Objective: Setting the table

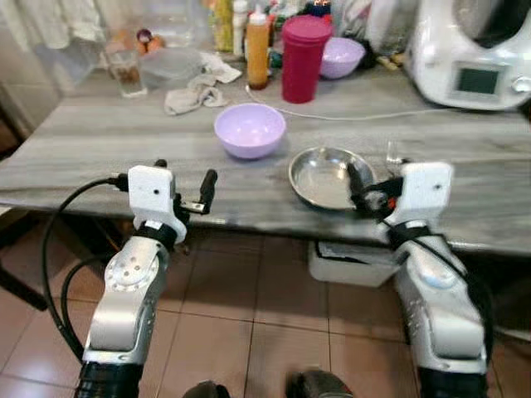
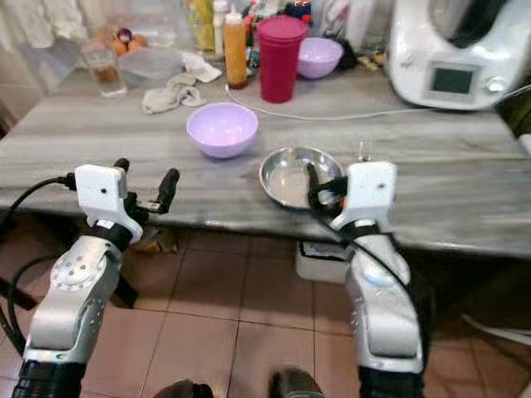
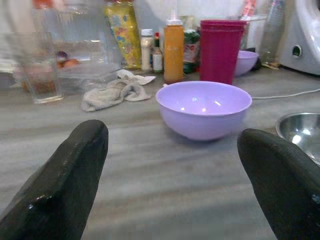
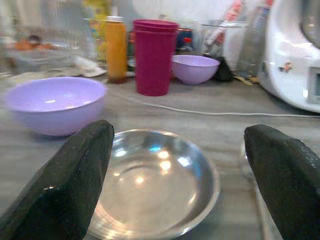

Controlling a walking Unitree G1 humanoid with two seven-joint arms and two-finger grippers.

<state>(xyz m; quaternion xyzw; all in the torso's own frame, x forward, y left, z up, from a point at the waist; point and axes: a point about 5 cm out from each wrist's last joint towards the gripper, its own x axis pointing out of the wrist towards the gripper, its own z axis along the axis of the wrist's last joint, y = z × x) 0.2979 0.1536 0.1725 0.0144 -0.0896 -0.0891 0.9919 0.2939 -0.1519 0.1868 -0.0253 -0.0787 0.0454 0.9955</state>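
left eye view: grey streaked table [image 1: 99,141] over reddish tiles, perhaps terracotta; both hands wide open, empty.

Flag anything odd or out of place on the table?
A crumpled cloth lies loose on the table, and a white cable trails across it behind the lavender bowl and steel dish. No spill or damage visible.
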